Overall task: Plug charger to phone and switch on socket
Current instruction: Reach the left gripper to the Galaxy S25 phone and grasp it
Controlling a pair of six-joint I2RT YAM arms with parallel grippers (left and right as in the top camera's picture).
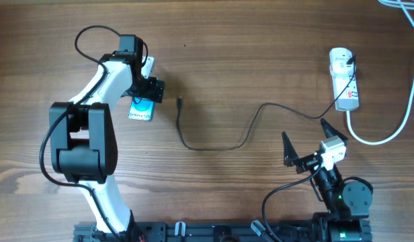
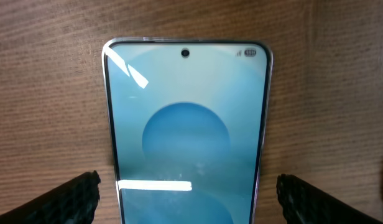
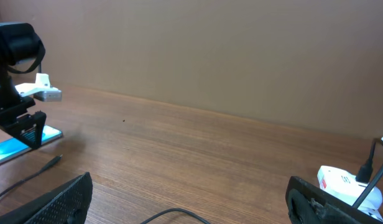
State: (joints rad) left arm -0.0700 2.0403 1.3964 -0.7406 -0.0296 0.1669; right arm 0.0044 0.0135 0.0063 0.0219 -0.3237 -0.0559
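The phone (image 1: 142, 109) lies flat on the table at the left, cyan-blue screen up. It fills the left wrist view (image 2: 186, 124). My left gripper (image 1: 147, 89) hovers over its middle, open, one finger on each side of the phone (image 2: 188, 202), not touching it. The charger's black cable (image 1: 224, 141) runs from the socket (image 1: 344, 79) at the right, across the middle, to its connector tip (image 1: 179, 102) just right of the phone. My right gripper (image 1: 302, 142) is open and empty near the front right; the cable lies on the table beyond its fingers (image 3: 179, 214).
The socket's white cord (image 1: 388, 134) loops along the right edge of the table. The socket also shows at the right of the right wrist view (image 3: 353, 183). A plain wall stands behind the table's far edge.
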